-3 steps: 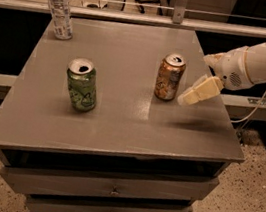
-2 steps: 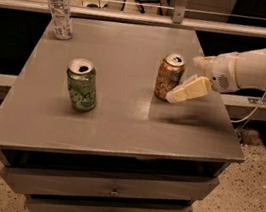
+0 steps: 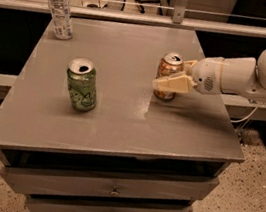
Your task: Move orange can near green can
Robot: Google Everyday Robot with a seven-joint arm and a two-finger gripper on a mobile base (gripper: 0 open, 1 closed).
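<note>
The orange can (image 3: 165, 69) stands upright right of the grey table's middle. The green can (image 3: 81, 85) stands upright to its left, nearer the front, about a can's height away. My gripper (image 3: 169, 77) reaches in from the right at the orange can's height. It is open, with one pale finger (image 3: 172, 84) crossing the can's front and the other behind the can, mostly hidden. The can rests on the table.
A clear plastic bottle (image 3: 60, 7) stands at the table's (image 3: 119, 126) back left corner. Drawers sit under the top. A rail and dark shelving run behind the table. My white arm (image 3: 239, 77) extends past the right edge.
My gripper has moved left from beside the orange can until its fingers sit on either side of it. Both cans and the bottle have stayed in place.
</note>
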